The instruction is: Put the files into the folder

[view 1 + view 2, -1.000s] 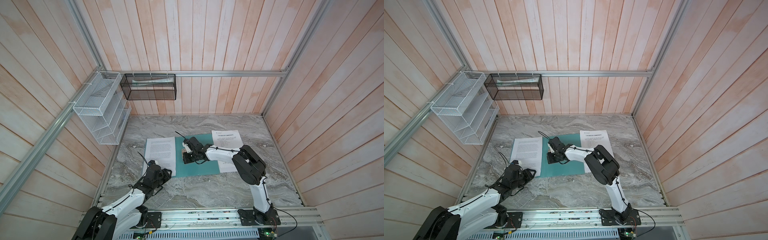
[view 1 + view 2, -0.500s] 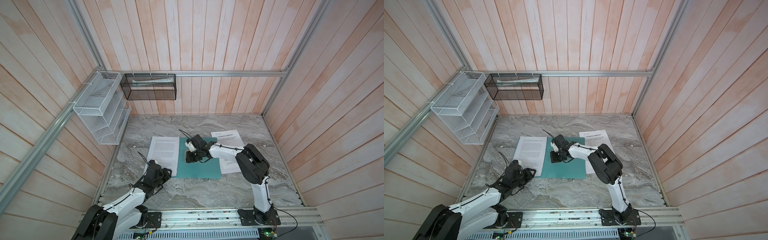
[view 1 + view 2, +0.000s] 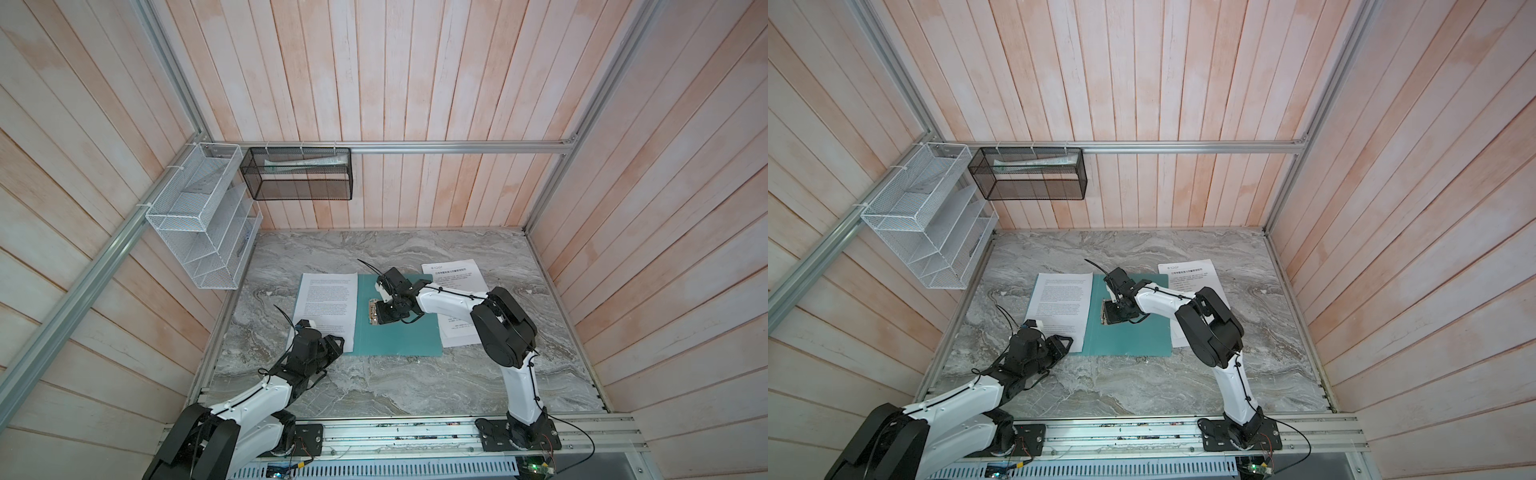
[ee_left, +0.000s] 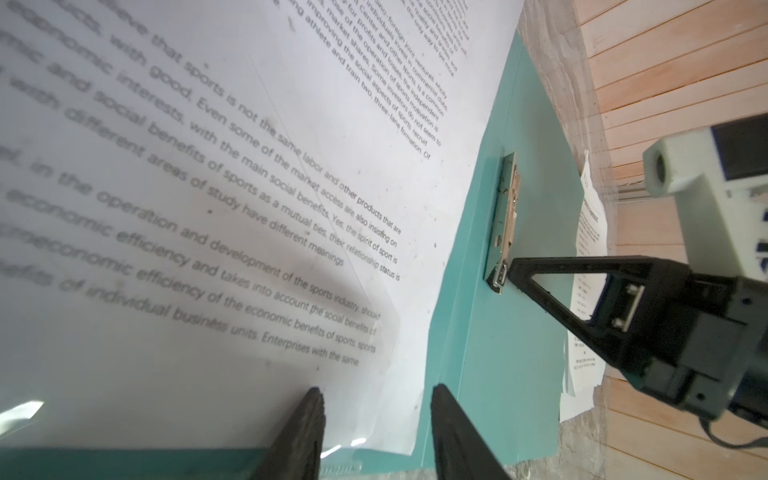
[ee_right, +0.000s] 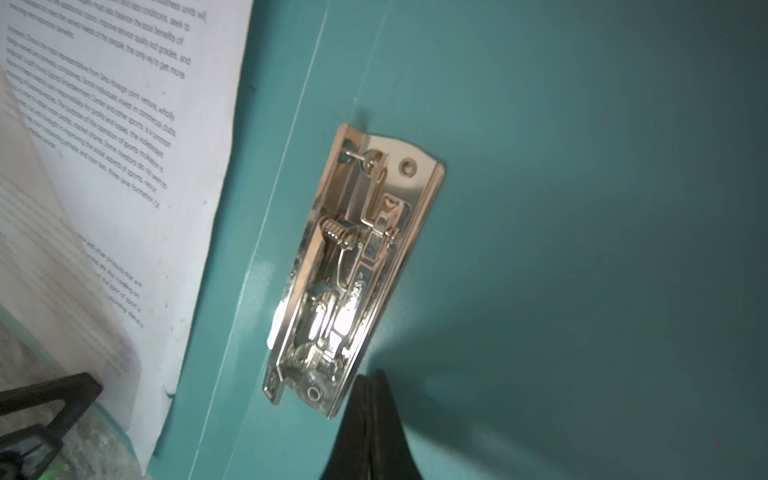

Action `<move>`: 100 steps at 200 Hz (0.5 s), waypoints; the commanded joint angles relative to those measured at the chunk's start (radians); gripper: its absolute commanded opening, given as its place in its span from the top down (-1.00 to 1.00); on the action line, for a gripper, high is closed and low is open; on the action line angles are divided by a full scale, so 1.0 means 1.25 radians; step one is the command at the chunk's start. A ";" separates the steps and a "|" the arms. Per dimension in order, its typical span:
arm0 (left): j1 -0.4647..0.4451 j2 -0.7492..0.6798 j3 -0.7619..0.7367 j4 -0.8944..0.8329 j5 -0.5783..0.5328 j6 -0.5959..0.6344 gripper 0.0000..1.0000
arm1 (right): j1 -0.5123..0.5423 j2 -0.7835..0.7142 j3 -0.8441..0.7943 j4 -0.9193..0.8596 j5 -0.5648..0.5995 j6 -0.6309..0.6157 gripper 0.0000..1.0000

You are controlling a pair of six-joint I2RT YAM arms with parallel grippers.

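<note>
So the teal folder (image 3: 399,336) lies open flat around the middle of the bench (image 3: 374,382), with its metal clip (image 3: 372,312) sitting along the inner spine. One of the files, a text-only sheet (image 3: 326,299), lies on the folder's left flap, on the side toward the bench's left edge. The other, a sheet with a heading line (image 3: 455,272), lies just beside the folder's right edge, toward the bench's right edge. The right arm (image 3: 449,299) reaches across it.

The right jaws are pressed together, nothing between them. Their fingertips (image 5: 372,399) sit right at one end of the clip (image 5: 353,270), touching it or as good as; the left wrist view shows the tip (image 4: 519,274) against that same end (image 4: 498,282).

The left jaws stand apart and grip nothing. Their fingers (image 4: 307,428) hover over the near edge of the text sheet (image 4: 208,166), by the near end of the folder's spine. Can't tell if they actually touch the paper.

A white wire rack (image 3: 199,232) hangs on the left wall and a black mesh basket (image 3: 299,178) on the back wall, both well away from the folder.
</note>
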 commanded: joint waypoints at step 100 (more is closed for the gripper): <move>0.004 -0.134 -0.056 -0.214 -0.041 -0.020 0.11 | 0.031 -0.013 0.014 0.039 -0.074 0.072 0.73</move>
